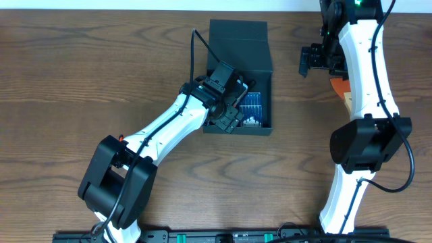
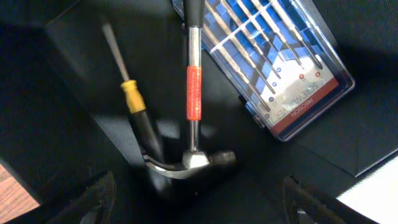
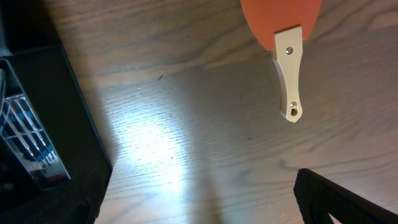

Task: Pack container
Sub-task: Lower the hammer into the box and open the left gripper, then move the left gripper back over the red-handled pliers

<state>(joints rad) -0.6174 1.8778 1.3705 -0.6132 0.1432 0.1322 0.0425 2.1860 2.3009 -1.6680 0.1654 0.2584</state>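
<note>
The left gripper (image 2: 199,208) is hanging just above the floor of the container (image 1: 267,86) with its fingers (image 2: 93,198) spread wide apart, gripping nothing. Directly below them, inside the container, a hammer (image 2: 194,99) is lying with its steel head nearest the fingers and its red-banded shaft running away from them. A screwdriver (image 2: 133,97) with a yellow collar is lying just beside the hammer, toward one container wall. A clear-lidded blue screwdriver case (image 2: 283,65) is resting on the hammer's other side. The container is sitting on the wooden table (image 1: 81,67) with its lid (image 1: 238,44) folded open. The right gripper (image 1: 309,61) is hovering outside the container, beside the lid, with its fingers parted and empty. An orange spatula (image 3: 287,50) with a pale handle is lying on the table, well apart from the container.
</note>
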